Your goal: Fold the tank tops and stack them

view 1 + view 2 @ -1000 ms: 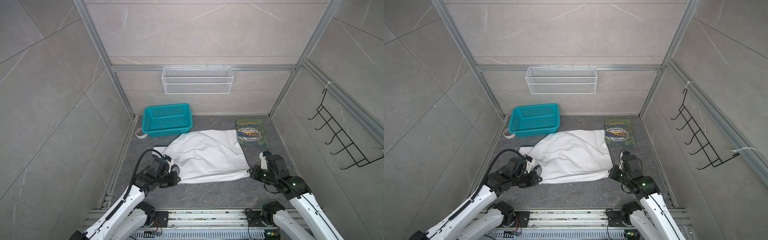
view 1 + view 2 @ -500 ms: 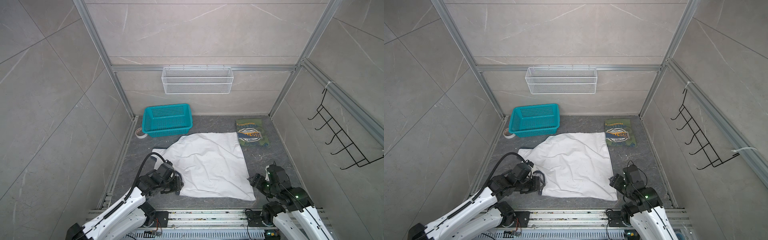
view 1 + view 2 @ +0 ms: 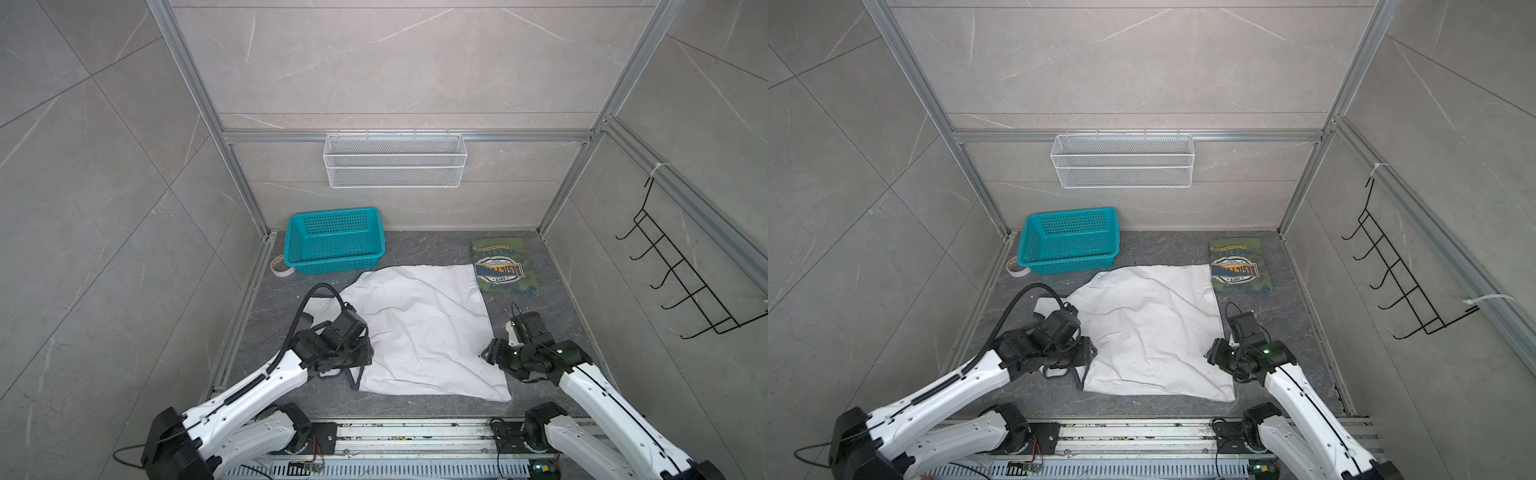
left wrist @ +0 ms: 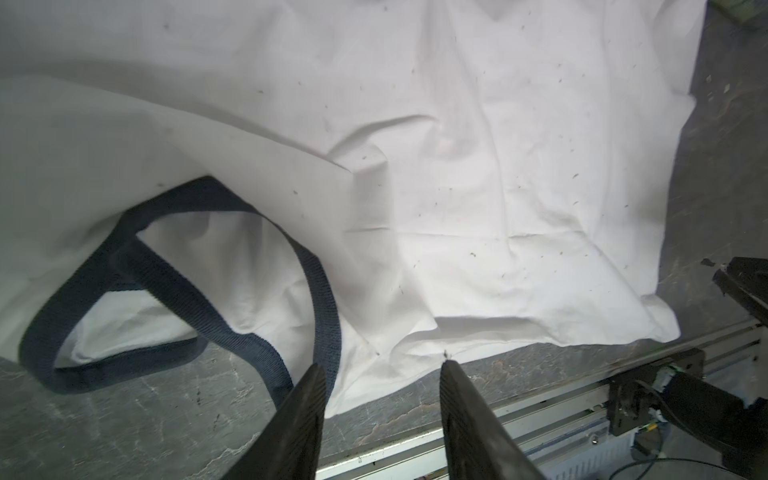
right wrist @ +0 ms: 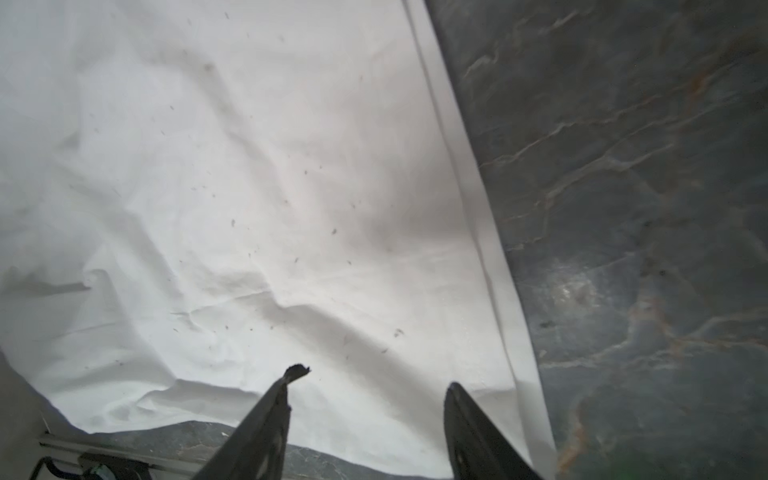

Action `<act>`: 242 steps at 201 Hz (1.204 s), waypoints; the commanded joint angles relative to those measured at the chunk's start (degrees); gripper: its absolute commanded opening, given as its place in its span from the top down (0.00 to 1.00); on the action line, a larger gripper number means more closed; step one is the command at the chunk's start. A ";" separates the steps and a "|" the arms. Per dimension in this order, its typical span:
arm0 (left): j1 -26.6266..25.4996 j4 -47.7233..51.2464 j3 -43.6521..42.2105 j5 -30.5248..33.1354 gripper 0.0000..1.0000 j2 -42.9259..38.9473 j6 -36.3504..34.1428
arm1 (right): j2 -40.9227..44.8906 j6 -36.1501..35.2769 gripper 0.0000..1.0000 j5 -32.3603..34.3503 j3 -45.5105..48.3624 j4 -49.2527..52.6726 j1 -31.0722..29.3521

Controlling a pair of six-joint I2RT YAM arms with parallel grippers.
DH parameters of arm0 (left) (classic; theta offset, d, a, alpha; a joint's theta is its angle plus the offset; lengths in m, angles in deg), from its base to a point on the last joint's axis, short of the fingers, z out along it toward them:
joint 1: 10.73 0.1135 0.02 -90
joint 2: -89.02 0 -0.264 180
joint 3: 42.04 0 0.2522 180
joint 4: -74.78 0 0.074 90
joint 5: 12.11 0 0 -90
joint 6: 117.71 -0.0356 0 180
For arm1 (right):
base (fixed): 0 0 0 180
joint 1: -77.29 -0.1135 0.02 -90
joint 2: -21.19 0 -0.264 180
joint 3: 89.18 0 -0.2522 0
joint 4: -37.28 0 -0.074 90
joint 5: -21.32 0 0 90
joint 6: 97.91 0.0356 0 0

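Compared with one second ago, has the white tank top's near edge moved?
Yes. The white tank top now has its near edge closer to the front rail, while its far edge stays near the teal basket.

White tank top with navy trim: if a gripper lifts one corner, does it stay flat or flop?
Probably flops: the white tank top lies wrinkled. Its navy trim loops loosely, so that part would likely dangle. It looks thin, so it is probably light, and pushing would likely bunch it.
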 commanded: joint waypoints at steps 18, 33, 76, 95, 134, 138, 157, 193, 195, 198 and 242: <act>-4.74 -3.69 3.57 0.80 0.54 11.14 0.00 | -7.87 -0.12 0.41 -1.39 2.64 -9.02 -6.02; -6.03 -3.88 2.56 1.24 0.54 13.85 1.65 | -12.09 0.83 0.42 -0.75 3.30 -11.22 -7.85; -10.22 -3.52 -4.69 0.92 0.55 14.18 7.29 | -12.99 3.99 0.44 4.72 5.82 -10.92 -8.19; -11.61 -2.93 -8.58 0.50 0.55 10.68 10.19 | -10.21 5.53 0.43 7.83 5.60 -8.87 -8.19; -11.57 1.60 -6.61 7.28 0.48 -2.37 9.34 | -6.02 4.36 0.41 11.28 1.67 -7.00 -8.19; -11.15 2.80 -5.56 8.96 0.47 -3.21 8.76 | -6.06 3.93 0.41 11.22 1.04 -7.03 -8.19; -6.32 7.16 -1.01 12.99 0.41 -5.22 5.80 | -6.75 2.36 0.40 10.58 -1.73 -7.14 -8.32; 9.73 6.58 -0.29 11.27 0.38 -8.15 2.39 | -8.36 0.58 0.40 7.53 -4.40 -9.49 -8.37; 10.60 6.13 -0.52 10.76 0.38 -8.34 2.23 | -8.43 0.54 0.40 7.43 -4.41 -9.58 -8.37; 12.13 5.23 -0.88 9.84 0.38 -8.72 1.89 | -8.59 0.41 0.40 7.33 -4.36 -9.94 -8.38; 19.35 -8.70 0.81 -4.78 0.38 0.12 -3.46 | -15.40 -1.25 0.39 3.12 -4.17 -15.59 -8.42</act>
